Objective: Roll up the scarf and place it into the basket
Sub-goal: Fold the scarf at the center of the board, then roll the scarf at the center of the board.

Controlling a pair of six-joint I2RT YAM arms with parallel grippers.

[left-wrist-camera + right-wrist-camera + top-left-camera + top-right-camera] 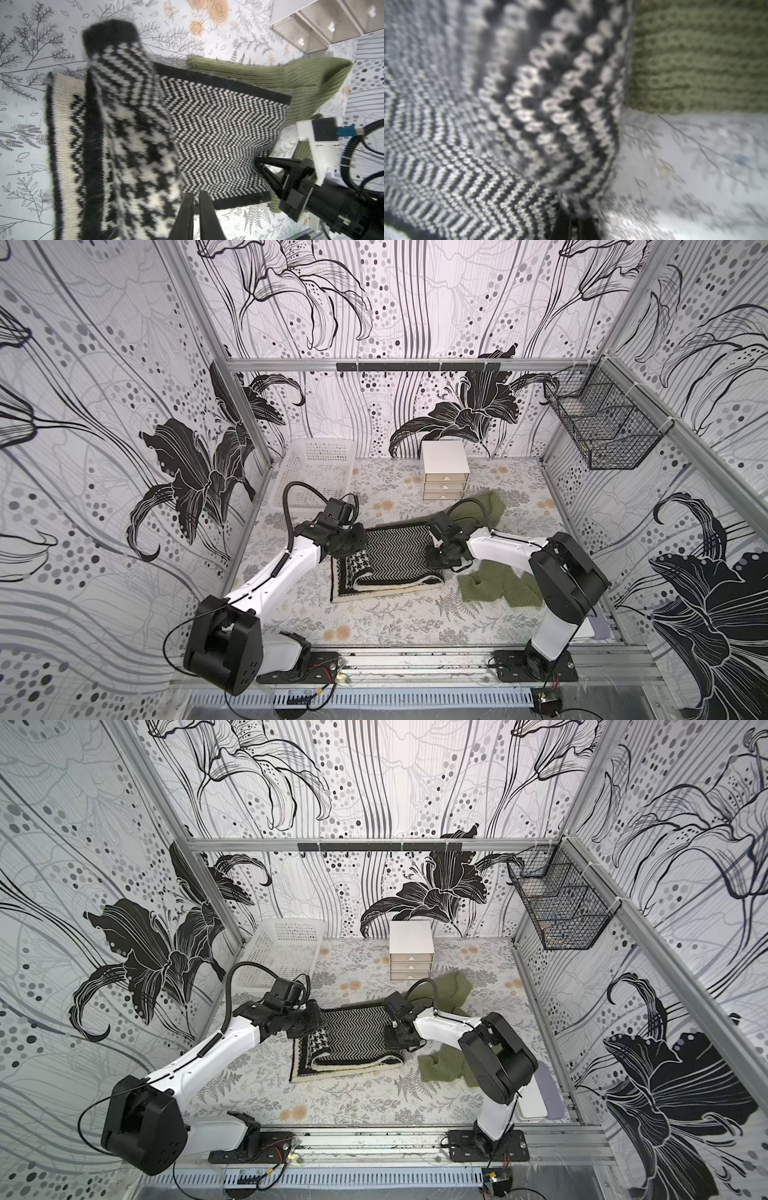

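Black-and-white knit scarf (395,549) lies flat on the floral table cover (374,626) at mid-table, between the two arms; it shows in both top views (357,1031). Chevron face is up. The edge nearest the arm bases is doubled over into a thick fold with a cream rim. At the left end a houndstooth-patterned flap curls up off the chevron layer. Left gripper (196,194) sits at that flap: fingers (184,209) drawn nearly together, with only a thin slit between them. Whether knit is caught in the slit cannot be told, and the flap is blurred in the left wrist view. Right gripper (257,164) is at the opposite end of the scarf, clamped on its edge. In the right wrist view the knit rises in a bunched ridge straight out of the closed tips (574,226). White perforated basket (291,468) stands in the far left corner, well apart from the scarf, with nothing in it. A green knit (498,587) lies under and beside the right arm, touching the scarf's right end. White drawer unit (445,472) stands against the back wall. Black wire mesh basket (602,427) hangs on the right wall.
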